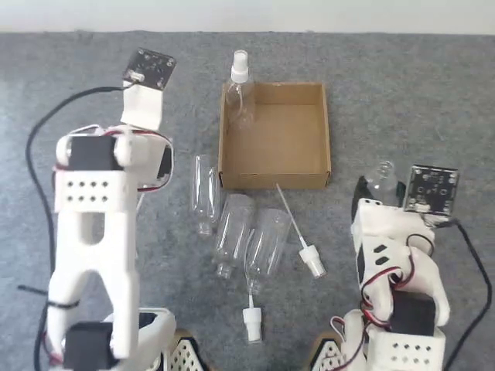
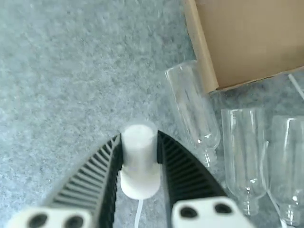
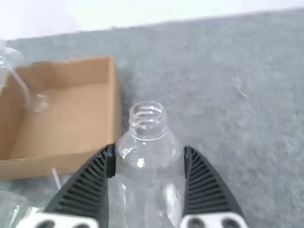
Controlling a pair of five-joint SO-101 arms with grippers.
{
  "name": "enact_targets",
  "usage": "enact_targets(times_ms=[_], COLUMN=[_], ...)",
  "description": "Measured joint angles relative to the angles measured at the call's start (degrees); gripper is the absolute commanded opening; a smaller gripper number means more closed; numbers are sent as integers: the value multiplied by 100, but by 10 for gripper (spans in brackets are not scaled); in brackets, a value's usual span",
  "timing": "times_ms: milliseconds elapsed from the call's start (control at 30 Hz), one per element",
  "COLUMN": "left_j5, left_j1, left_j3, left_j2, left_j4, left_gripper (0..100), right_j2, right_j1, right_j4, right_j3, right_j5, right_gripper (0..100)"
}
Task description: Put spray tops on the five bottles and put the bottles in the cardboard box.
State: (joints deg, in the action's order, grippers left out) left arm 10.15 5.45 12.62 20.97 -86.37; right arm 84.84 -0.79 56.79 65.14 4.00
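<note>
– If starting at the left claw [image 2: 137, 141], what to report?
– Pinching a white top [image 2: 140, 183] by its cap, ribbed fingers [image 2: 95, 175] tight on either side, thin tube trailing below. Held above bare table [image 2: 61, 71], to the left of the box [image 2: 247, 38].
– And just past it?
– Three uncapped bottles lying side by side off the box's near left corner: left bottle [image 2: 192, 109] closest to that corner, then middle bottle [image 2: 242, 156], then right bottle [image 2: 289, 166]. Necks all pointing away from the box.
– Over at the right claw [image 3: 148, 153]?
– Clamped around an open bottle [image 3: 148, 121], fingers pressed on the body below the shoulder, threaded neck poking out beyond the tips. Held off the box's near right corner, apart from it.
– Further out?
– Inside the box, a capped bottle [image 1: 240, 89] standing upright in the far left corner. On the table, two loose tops: box-side top [image 1: 312, 260] lying right of the right bottle, tube slanting up to the box's near wall; near top [image 1: 253, 325] just beyond the right bottle's neck, tube aimed at it. Cannot tell whether touching.
</note>
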Motion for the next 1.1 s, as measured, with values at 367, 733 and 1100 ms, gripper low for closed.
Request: enact_targets(times_ms=[367,733,1100], left_j5=[-316,-343,-738], left_j1=[0,0,0], left_j3=[0,0,0], left_j2=[809,1609,2268], left_j4=[9,9,9], left_gripper=[13,13,13], right_j2=[-9,0,79], right_j1=[668,1442,2268], right_j4=[9,132,132], right_j3=[-79,-818,-1187], right_j5=[0,0,0], right_gripper=[51,51,51])
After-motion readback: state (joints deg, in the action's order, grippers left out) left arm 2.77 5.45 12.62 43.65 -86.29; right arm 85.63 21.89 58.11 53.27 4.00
